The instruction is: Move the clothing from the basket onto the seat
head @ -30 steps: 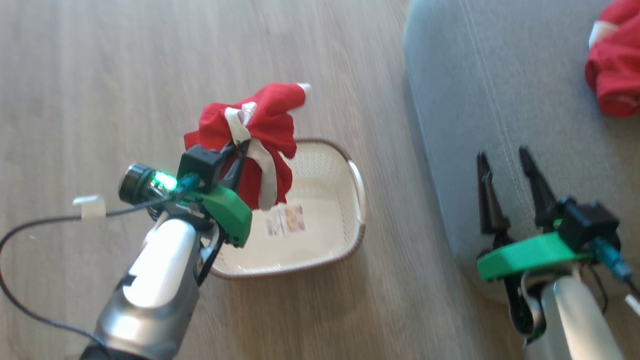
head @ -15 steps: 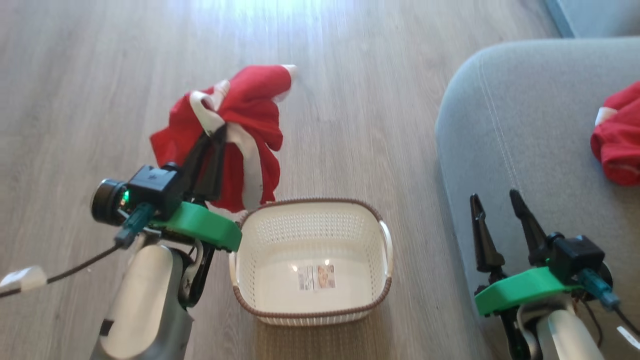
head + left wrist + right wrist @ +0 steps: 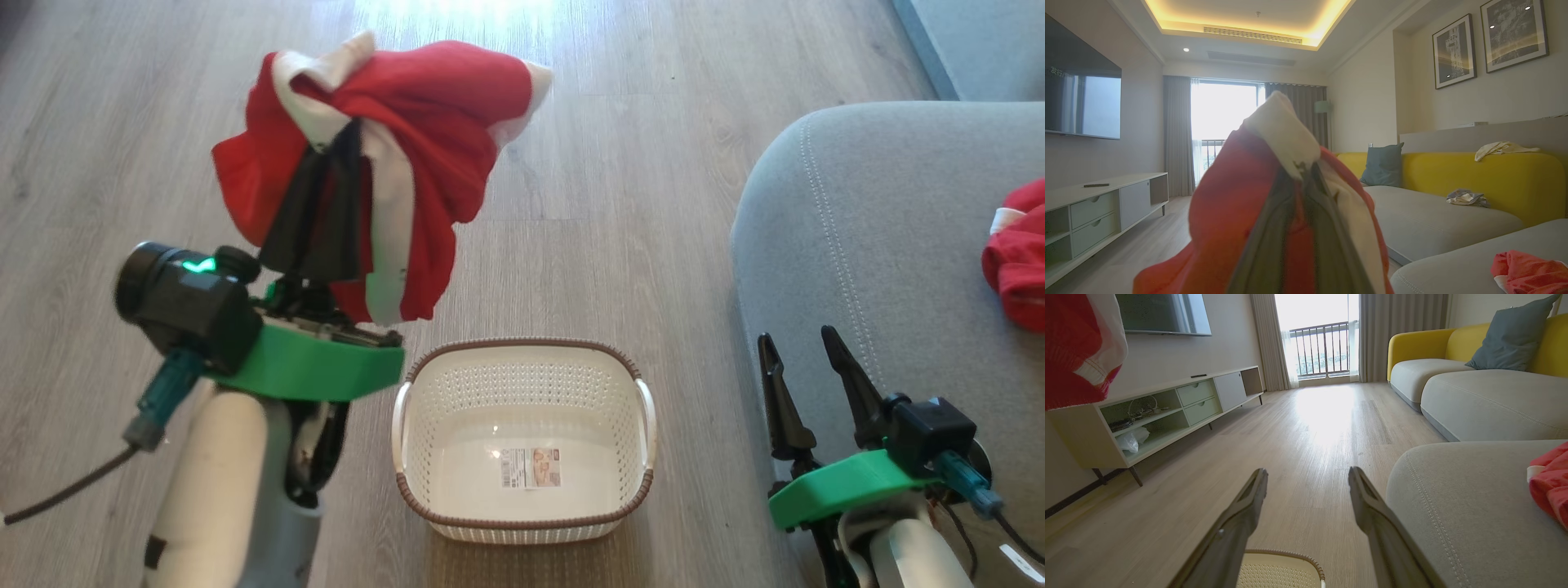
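Where left gripper (image 3: 343,145) pinches, clothing (image 3: 445,106) draped over its fingers (image 3: 314,220)

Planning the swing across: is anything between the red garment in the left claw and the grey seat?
Nothing visible blocks it. The garment hangs from the left claw; only the low basket lies between, and the open right claw hovers at the edge of the seat.
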`<state>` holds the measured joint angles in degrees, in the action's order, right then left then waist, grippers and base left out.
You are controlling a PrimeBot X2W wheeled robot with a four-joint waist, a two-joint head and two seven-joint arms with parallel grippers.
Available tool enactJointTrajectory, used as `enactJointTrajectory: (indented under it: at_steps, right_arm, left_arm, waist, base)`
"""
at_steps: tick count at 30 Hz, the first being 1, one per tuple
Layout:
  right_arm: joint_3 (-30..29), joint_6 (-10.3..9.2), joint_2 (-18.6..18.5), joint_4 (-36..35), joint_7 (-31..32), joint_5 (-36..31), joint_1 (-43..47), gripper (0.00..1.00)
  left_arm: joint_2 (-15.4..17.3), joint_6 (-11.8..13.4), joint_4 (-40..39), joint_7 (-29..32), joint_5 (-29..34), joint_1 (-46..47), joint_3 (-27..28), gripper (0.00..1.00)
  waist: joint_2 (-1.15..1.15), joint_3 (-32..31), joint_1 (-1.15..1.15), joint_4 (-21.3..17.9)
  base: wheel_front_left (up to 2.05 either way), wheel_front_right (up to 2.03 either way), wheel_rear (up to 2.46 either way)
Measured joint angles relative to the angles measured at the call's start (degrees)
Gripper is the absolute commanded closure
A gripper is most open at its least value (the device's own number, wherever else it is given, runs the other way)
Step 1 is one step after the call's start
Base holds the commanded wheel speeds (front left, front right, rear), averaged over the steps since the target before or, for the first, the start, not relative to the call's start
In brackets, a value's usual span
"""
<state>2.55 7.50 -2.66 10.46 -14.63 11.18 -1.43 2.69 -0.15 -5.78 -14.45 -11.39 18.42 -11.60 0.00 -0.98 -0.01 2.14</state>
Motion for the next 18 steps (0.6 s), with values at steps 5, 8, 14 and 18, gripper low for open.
enactJointTrajectory:
  at_steps: [5, 8, 14, 18]
  right_arm:
    - [0.07, 0.00, 0.00, -0.23, 0.00, 0.00, 0.05, 0.00]
    - [0.03, 0.00, 0.00, -0.24, 0.00, -0.01, 0.52, 0.00]
    - [-0.18, 0.00, 0.01, -0.14, 0.00, -0.02, 1.32, 0.00]
    - [-0.25, 0.00, 0.01, -0.13, 0.00, -0.02, 1.32, 0.00]
  left_arm:
    - [-0.03, 0.42, -2.59, 0.00, -1.26, 0.01, -4.22, 1.00]
    - [-0.02, 0.80, -2.66, 0.00, -1.81, -0.15, -7.13, 1.00]
    - [0.01, 0.24, -0.74, 0.00, -2.44, -2.84, -13.18, 1.00]
    - [0.05, -0.25, 0.49, 0.00, -2.76, -3.83, -16.64, 1.00]
  waist:
    - [0.00, 0.01, 0.00, 0.67]
    - [0.00, -0.03, 0.00, 0.92]
    - [0.00, -0.17, 0.00, 1.22]
    - [0.00, -0.32, 0.00, 1.27]
  base:
    - [0.00, 0.00, 0.00]
    - [0.00, 0.00, 0.00]
    - [0.00, 0.00, 0.00]
    - [0.00, 0.00, 0.00]
